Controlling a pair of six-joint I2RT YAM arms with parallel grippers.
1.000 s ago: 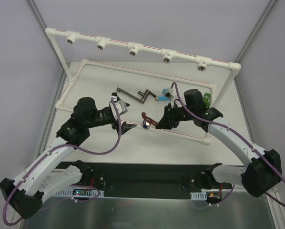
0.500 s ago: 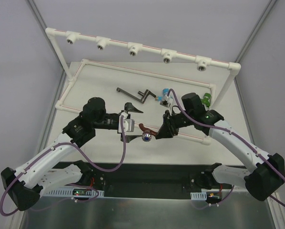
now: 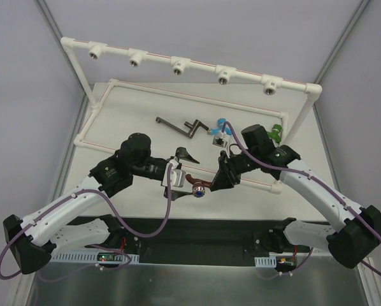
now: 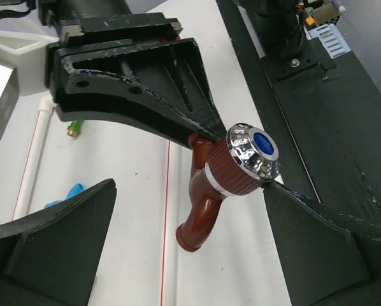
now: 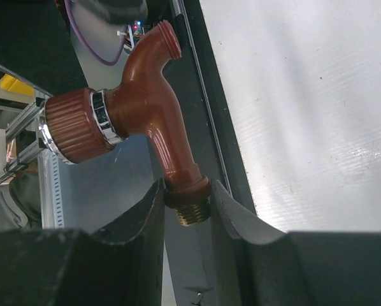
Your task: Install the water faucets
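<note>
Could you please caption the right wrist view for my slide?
Right claw shut on the red-brown faucet near its brass threaded end.

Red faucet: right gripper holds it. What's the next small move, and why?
Probably close the left gripper on the faucet at its knob. Its jaws stand wide open either side of it, while the right gripper pinches the brass thread end, which must be free to enter a socket.

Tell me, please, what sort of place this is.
Probably a robotics lab test cell, not real plumbing: a mock white pipe frame stands on a white table, plain grey walls enclose it, and the left arm and right arm are bolted at its edge.
</note>
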